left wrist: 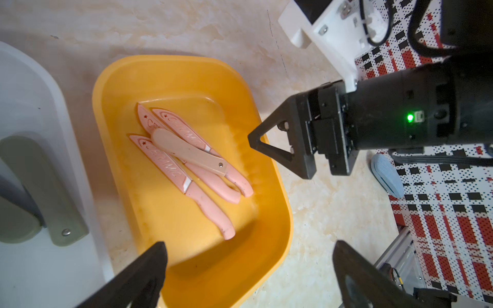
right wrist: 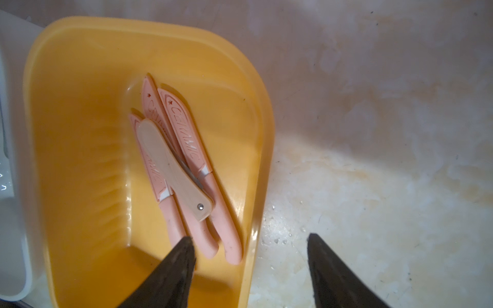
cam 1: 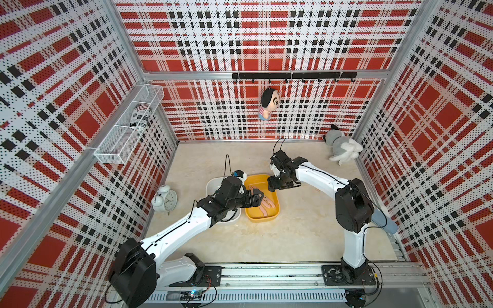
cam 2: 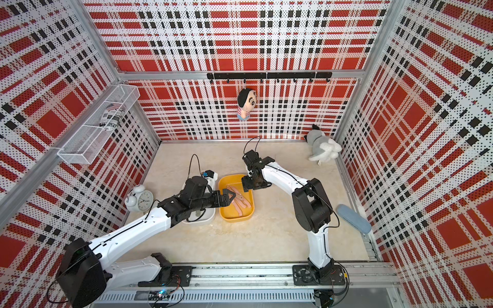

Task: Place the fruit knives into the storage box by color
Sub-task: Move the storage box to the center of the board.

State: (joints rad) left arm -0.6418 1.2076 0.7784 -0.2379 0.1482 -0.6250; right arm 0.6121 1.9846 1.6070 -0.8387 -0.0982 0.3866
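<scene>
The yellow box [left wrist: 170, 80] was glossy moulded plastic, its walls catching soft highlights. Inside it, the pink knives [left wrist: 205, 202] looked like smooth, matt plastic with lettering moulded into the sheaths. The paler folded knife [left wrist: 186, 152] carried a shiny metal rivet [left wrist: 221, 165]. Beside the yellow box, the white box [left wrist: 40, 93] was smooth plastic. Under the yellow box, the bench [left wrist: 333, 213] looked like mottled, faintly glossy stone. The right claw [right wrist: 249, 238] was matt black plastic.

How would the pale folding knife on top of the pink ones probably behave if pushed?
Probably stiff: the folding knife looks like hard, flat plastic. It rests on the pink knives, so a push would likely slide it off. Flat, so it should not roll.
</scene>
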